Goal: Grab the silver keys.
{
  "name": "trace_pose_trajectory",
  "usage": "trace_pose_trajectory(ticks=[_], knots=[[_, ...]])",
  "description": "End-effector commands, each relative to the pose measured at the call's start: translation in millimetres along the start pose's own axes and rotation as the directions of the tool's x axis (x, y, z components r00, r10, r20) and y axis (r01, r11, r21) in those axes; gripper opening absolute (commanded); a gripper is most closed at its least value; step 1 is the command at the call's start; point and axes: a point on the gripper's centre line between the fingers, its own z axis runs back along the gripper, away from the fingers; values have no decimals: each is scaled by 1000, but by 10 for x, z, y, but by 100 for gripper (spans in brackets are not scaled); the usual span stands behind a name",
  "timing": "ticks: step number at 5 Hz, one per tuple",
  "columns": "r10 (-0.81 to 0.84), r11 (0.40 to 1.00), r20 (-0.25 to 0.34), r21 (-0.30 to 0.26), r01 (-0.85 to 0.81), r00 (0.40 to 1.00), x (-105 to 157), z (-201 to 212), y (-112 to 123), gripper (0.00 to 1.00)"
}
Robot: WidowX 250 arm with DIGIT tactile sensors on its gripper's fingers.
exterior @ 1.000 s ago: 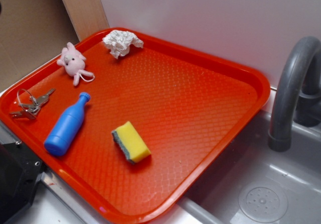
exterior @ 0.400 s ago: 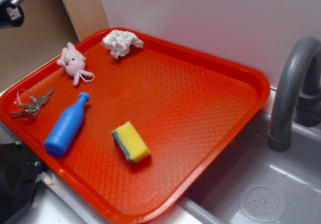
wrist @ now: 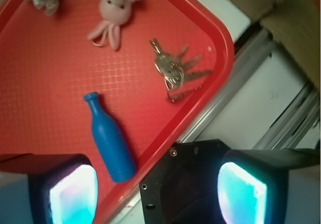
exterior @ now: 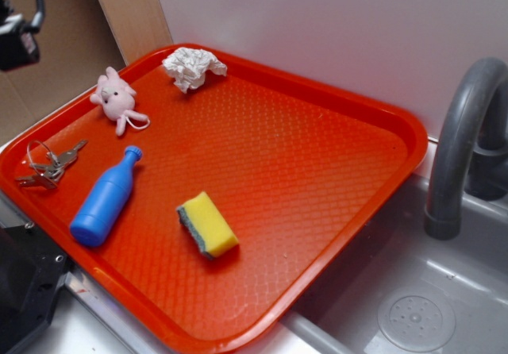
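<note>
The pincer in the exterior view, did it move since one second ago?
Yes. The pincer, absent then, has entered at the top left corner, above the silver keys and left of the wooden board.

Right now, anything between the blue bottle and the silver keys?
Nothing. Only bare red tray separates the blue bottle from the silver keys; both the exterior and wrist views show it.

Silver keys (exterior: pixel 48 166) (wrist: pixel 175 72): small bunch of grey metal keys joined on a thin wire ring. Laid flat on the tray floor, close to its rim at a corner. Blades are fanned apart; ring seen partly raised in the exterior view. Untouched, nothing resting on them.
</note>
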Motion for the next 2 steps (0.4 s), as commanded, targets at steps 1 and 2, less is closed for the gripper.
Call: trace_pose_trajectory(ticks=[1,2], knots=[[47,999,78,-6,-47,996,122,-245,288,100],[-17,999,108,46,12,994,212,-327,352,100]])
